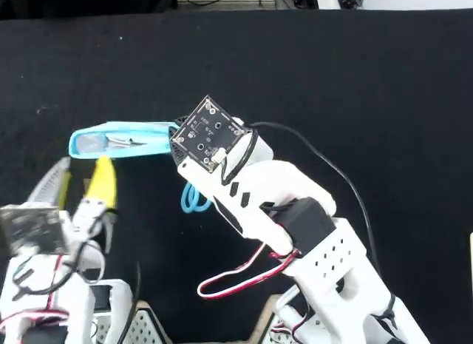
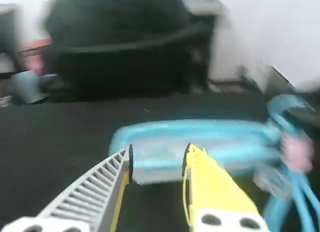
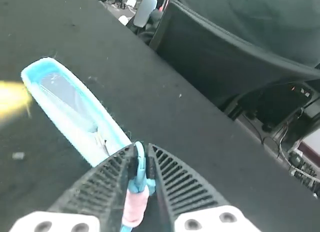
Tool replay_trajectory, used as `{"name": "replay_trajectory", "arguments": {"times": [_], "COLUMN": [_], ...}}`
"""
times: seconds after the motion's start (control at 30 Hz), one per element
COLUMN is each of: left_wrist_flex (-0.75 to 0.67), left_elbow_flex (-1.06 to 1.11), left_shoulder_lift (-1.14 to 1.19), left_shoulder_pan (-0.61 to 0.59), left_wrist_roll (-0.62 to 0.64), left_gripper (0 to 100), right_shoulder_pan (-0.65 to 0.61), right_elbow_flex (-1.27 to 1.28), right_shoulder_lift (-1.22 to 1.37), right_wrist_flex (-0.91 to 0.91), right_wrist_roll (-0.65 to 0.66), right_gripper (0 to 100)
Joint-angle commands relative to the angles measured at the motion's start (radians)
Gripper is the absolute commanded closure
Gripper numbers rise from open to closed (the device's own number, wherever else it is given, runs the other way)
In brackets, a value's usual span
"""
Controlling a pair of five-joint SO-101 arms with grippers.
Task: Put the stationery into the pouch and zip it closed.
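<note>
Sideways above the table [image 1: 369, 78], blue pouch [image 1: 118, 140], right fingers [image 3: 175, 184] clenched on its cord [image 3: 138, 172], left fingers [image 2: 210, 187] spread beside it

The right gripper [image 3: 142, 151] clamps its two black ribbed fingers [image 3: 107, 178] on a blue cord [image 3: 139, 164], which runs back between them to a pink tag [image 3: 134, 204] nearer the wrist. Straight ahead of the fingertips, touching them at its near end, a light-blue pouch [image 3: 65, 100] with a see-through panel hangs above the black table [image 3: 165, 107] and stretches away from the gripper. Just beside the pouch's far end sits the blurred yellow finger [image 3: 12, 100] of the other arm. Beyond the table edge, well past the gripper, stand dark furniture [image 3: 235, 57] and loose cables [image 3: 280, 142].
</note>
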Motion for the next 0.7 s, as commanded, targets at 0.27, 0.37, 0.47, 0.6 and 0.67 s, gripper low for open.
{"name": "replay_trajectory", "arguments": {"times": [0.27, 0.37, 0.47, 0.6, 0.67], "left_wrist_flex": [-0.209, -0.293, -0.318, -0.318, -0.324], "left_elbow_flex": [0.197, 0.278, 0.308, 0.305, 0.309], "left_shoulder_lift": [0.077, 0.077, 0.077, 0.075, 0.075], "left_shoulder_pan": [0.173, 0.173, 0.173, 0.127, 0.077], "left_wrist_roll": [-0.094, -0.094, -0.094, -0.094, -0.094], "left_gripper": [81, 81, 81, 81, 81], "right_shoulder_pan": [0.015, 0.017, 0.018, 0.015, 0.015], "right_elbow_flex": [-0.194, -0.189, -0.189, -0.131, -0.045], "right_shoulder_lift": [-0.031, -0.035, -0.035, -0.035, -0.035], "right_wrist_flex": [0.097, 0.175, 0.374, 0.626, 0.700], "right_wrist_roll": [-0.002, -0.002, 0.006, 0.008, 0.031], "right_gripper": [98.8, 98.8, 98.6, 90.7, 87.0]}}
